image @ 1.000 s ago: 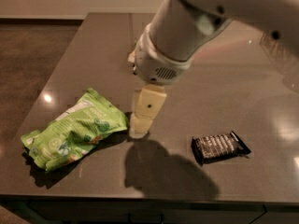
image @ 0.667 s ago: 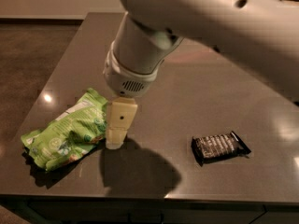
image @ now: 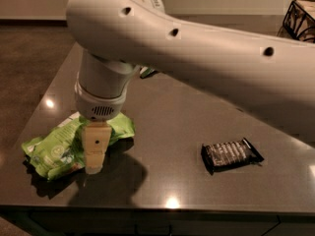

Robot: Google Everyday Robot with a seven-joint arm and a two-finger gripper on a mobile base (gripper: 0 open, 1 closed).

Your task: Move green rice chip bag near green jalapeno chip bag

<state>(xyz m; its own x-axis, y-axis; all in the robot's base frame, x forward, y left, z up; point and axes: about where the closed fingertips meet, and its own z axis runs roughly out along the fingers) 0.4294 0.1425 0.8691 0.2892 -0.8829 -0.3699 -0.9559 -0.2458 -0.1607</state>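
The green rice chip bag (image: 55,149) is a crinkled lime-green bag lying flat near the front left corner of the dark table (image: 172,117). My gripper (image: 95,163) points down at a slant over the bag's right part, its tip at or just above the bag's near edge. Whether it touches the bag does not show. A small dark green sliver (image: 147,73) shows behind my arm at the back of the table. It may be the green jalapeno chip bag, which is otherwise hidden by the arm.
A black ribbed snack wrapper (image: 230,154) lies at the front right of the table. A dark wire basket (image: 300,18) stands at the far right back. The table's front edge runs close below the bag, and its left edge is beside it.
My arm has swung left and toward the camera. The gripper went from right of the rice chip bag to over its right part. The bag and the wrapper have not moved.
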